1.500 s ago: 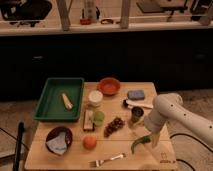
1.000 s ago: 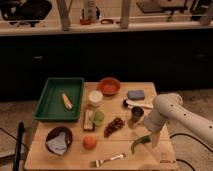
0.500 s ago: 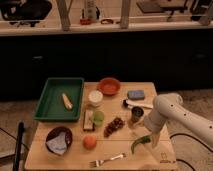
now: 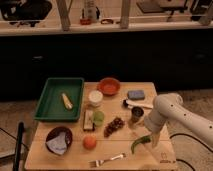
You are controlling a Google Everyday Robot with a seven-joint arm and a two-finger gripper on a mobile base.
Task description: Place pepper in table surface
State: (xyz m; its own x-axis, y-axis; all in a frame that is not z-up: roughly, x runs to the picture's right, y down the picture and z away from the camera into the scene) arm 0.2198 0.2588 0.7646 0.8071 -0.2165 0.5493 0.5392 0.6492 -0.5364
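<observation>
The pepper (image 4: 140, 144), slender, curved and glossy green, lies low at the tan wooden table surface (image 4: 116, 146) near its front right corner. My gripper (image 4: 151, 135) hangs from the white arm (image 4: 172, 112) that comes in from the right, and it sits right at the pepper's upper right end. The arm hides the contact, so I cannot tell whether the pepper rests on the wood or is held just above it.
A green tray (image 4: 50, 102) holds a pale corn-like piece (image 4: 66, 100) at the left. An orange bowl (image 4: 109, 86), white cup (image 4: 95, 97), blue sponge (image 4: 136, 94), dark cup (image 4: 136, 114), grapes (image 4: 115, 125), light-green cup (image 4: 98, 118), dark bowl (image 4: 59, 140), orange fruit (image 4: 89, 142) and fork (image 4: 107, 160) also sit on the table.
</observation>
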